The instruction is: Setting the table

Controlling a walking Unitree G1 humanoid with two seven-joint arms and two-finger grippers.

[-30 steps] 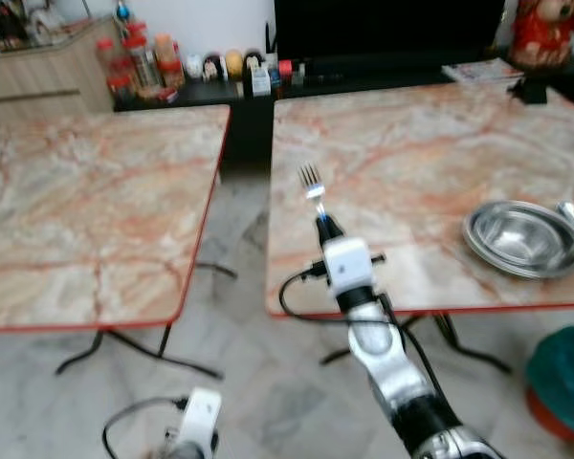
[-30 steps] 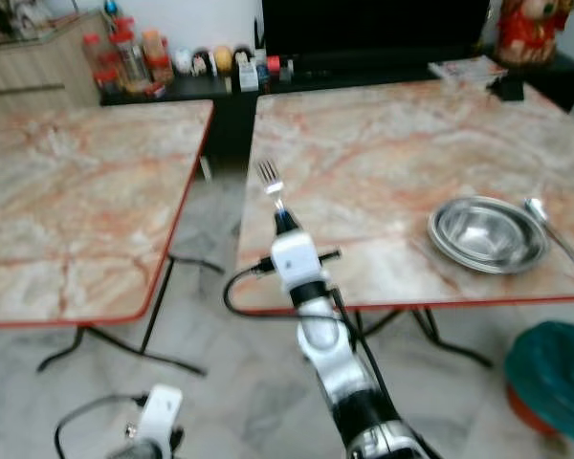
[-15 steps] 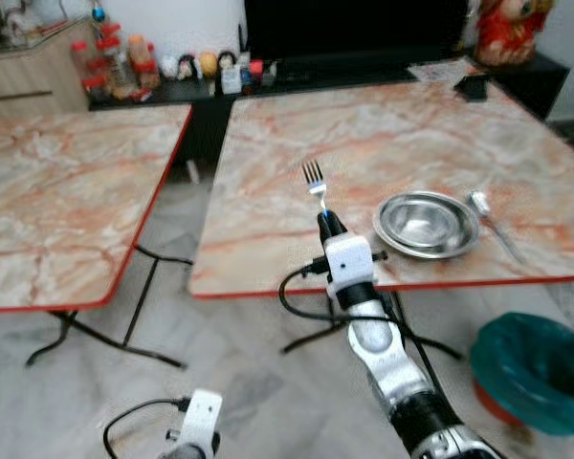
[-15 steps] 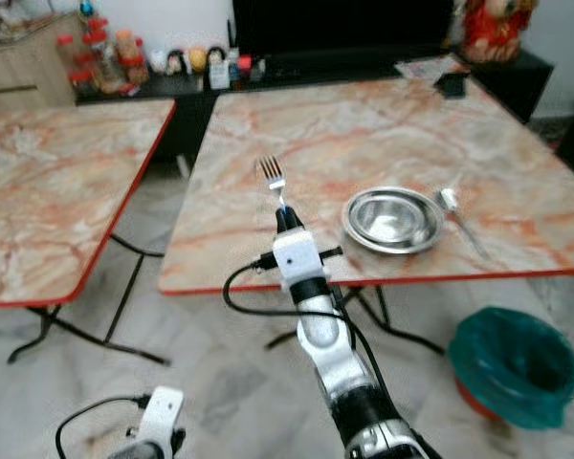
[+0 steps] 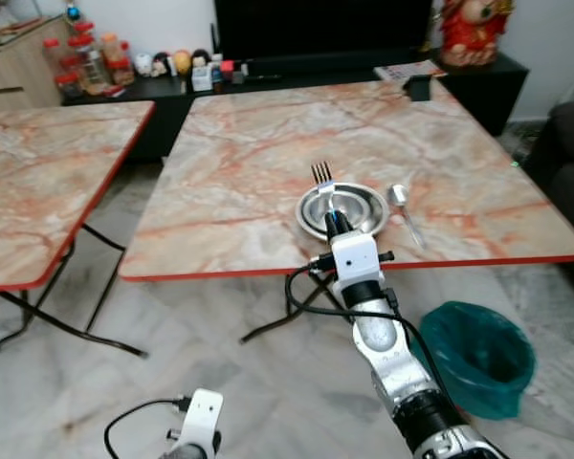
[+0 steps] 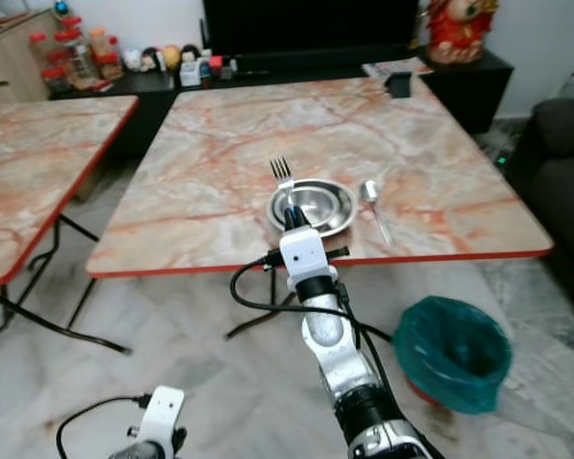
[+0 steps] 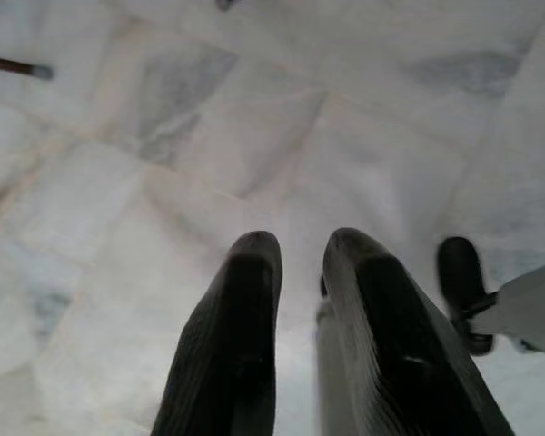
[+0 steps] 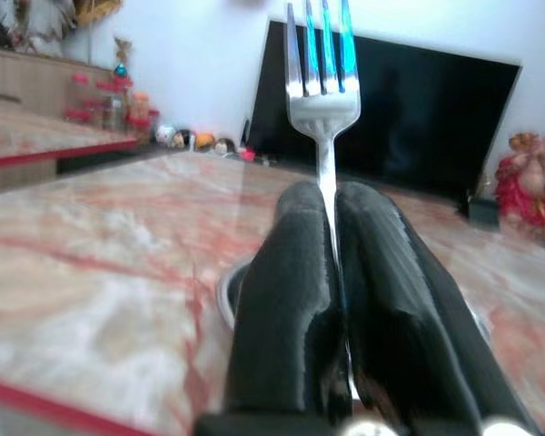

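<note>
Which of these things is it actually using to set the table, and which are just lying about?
For the job: fork in the right claw; metal bowl; metal plate; spoon; table.

Lying about: green bin; jars; red figurine; second table.

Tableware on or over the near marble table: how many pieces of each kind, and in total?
Fork, held upright in the right claw: 1
Steel bowl: 1
Steel plate, under the bowl: 1
Spoon, right of the bowl: 1
Total: 4
</note>
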